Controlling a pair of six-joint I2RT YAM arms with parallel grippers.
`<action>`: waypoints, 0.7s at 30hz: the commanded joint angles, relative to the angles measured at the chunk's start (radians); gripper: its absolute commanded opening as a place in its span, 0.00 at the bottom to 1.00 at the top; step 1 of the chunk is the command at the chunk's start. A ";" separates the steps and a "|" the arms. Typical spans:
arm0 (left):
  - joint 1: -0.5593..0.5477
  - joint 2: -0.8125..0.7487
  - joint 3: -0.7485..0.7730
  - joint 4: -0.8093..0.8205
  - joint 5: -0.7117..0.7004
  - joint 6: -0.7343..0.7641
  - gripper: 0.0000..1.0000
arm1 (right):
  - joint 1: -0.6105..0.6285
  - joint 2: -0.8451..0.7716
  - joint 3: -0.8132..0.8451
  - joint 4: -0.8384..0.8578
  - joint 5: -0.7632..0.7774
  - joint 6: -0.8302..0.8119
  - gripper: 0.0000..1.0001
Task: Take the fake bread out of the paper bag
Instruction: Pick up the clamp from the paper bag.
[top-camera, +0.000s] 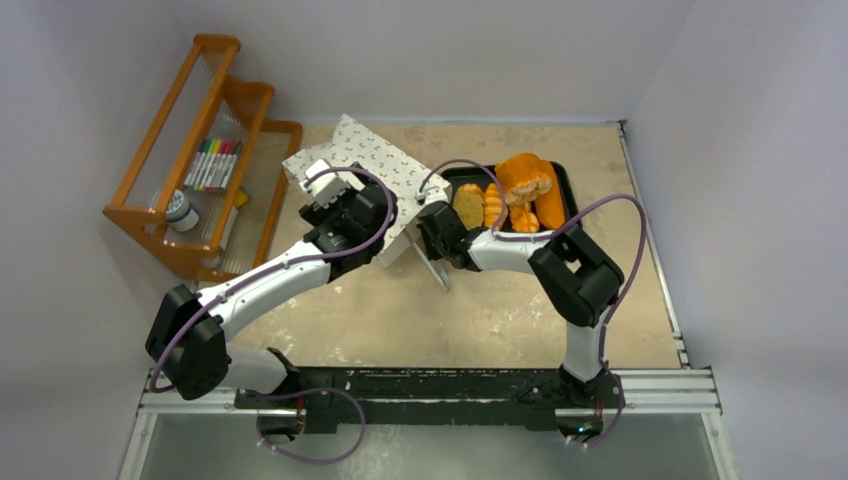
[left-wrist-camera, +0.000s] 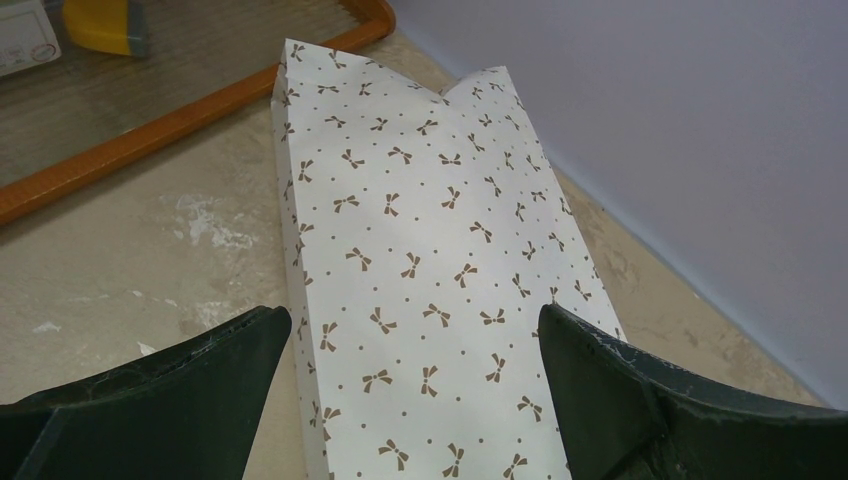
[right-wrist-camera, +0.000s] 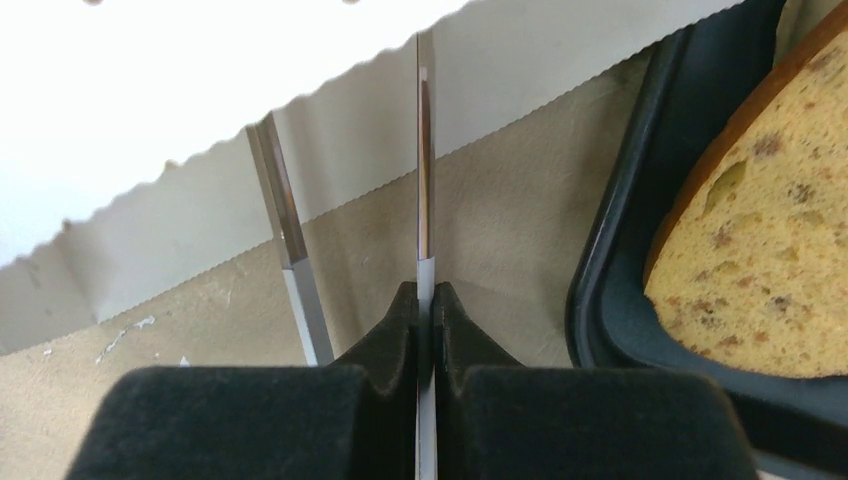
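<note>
White paper bag (left-wrist-camera: 430, 270) lies flat on the counter (top-camera: 400, 310) beneath the left gripper (left-wrist-camera: 415, 322), jaws apart. The bread (top-camera: 522, 190) sits on the tray (top-camera: 570, 190). The right gripper (right-wrist-camera: 425, 298), jaws clamped on a metal strip (right-wrist-camera: 424, 170), should probably enter the bag's mouth level, without tearing the paper.
</note>
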 joint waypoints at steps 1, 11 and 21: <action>0.002 -0.007 -0.011 0.010 -0.026 -0.027 1.00 | 0.051 -0.056 -0.005 -0.004 -0.011 0.029 0.00; 0.002 -0.042 -0.012 -0.032 -0.052 -0.029 1.00 | 0.184 -0.089 0.047 -0.061 0.018 0.093 0.00; 0.002 -0.098 -0.035 -0.085 -0.074 -0.047 1.00 | 0.250 -0.150 0.079 -0.115 0.038 0.130 0.00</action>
